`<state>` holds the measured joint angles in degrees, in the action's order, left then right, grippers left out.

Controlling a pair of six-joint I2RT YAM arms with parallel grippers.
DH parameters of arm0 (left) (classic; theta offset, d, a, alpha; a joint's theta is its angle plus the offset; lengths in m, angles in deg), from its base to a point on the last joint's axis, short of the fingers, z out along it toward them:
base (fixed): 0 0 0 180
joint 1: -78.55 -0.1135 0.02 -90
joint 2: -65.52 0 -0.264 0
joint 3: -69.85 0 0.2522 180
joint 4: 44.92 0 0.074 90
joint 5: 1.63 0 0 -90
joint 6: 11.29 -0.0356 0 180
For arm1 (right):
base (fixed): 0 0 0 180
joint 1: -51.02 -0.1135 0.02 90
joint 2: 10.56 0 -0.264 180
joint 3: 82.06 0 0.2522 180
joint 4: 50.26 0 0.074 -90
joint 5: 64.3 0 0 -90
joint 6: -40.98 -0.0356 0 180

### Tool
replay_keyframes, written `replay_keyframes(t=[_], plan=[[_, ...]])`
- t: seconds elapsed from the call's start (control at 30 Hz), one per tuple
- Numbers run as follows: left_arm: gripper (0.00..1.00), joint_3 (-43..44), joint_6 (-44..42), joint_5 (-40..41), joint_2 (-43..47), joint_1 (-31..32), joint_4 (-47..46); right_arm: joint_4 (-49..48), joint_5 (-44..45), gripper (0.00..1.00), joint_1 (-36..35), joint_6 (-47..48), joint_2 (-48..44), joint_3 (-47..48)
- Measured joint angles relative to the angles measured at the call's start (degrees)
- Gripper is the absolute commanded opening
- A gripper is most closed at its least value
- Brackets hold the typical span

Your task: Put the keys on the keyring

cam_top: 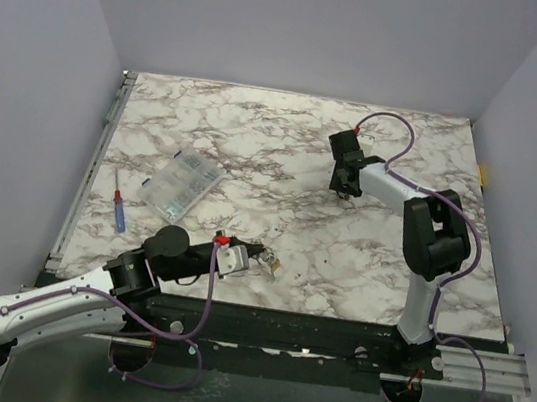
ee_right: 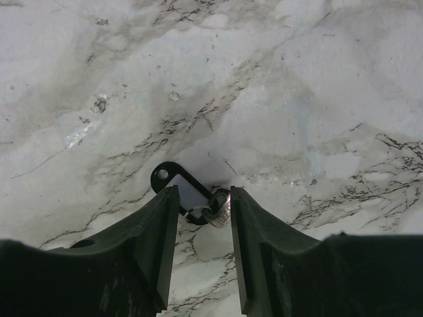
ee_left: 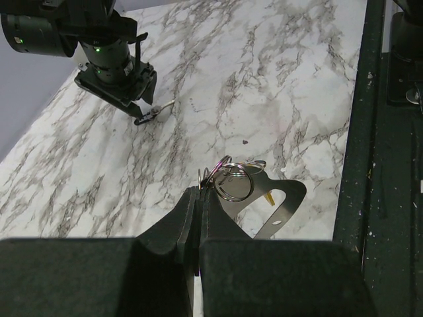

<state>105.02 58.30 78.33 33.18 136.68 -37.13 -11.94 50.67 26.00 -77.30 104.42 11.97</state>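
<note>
My left gripper (cam_top: 262,256) (ee_left: 199,191) is shut on the keyring (ee_left: 232,199), a bunch of metal split rings near the table's front edge. A flat dark metal clip (ee_left: 291,198) and a small yellow piece (ee_left: 269,197) hang with the rings above the marble. Farther back, my right gripper (cam_top: 344,190) (ee_right: 203,198) is down at the table with its jaws apart. Between them lies a small silver key (ee_right: 219,212), joined by a tiny ring to a black tag (ee_right: 177,187). The key touches the right finger, and the tag runs under the left one.
A clear compartment box (cam_top: 182,186) lies at the left of the marble table (cam_top: 289,133). A blue and red screwdriver (cam_top: 120,209) lies beside it. The black front rail (ee_left: 370,165) runs just in front of the left gripper.
</note>
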Motion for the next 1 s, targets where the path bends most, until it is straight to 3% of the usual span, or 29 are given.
replay_keyframes(t=[0.43, 1.0], plan=[[0.00, -0.02, 0.00, 0.00, 1.22, 0.13, 0.02, -0.92, -0.04, 0.30, 0.00, -0.76, 0.00, -1.90], [0.00, -0.02, -0.02, 0.00, 2.01, 0.50, 0.04, -0.76, -0.09, 0.29, 0.00, -0.81, -1.29, -3.28]])
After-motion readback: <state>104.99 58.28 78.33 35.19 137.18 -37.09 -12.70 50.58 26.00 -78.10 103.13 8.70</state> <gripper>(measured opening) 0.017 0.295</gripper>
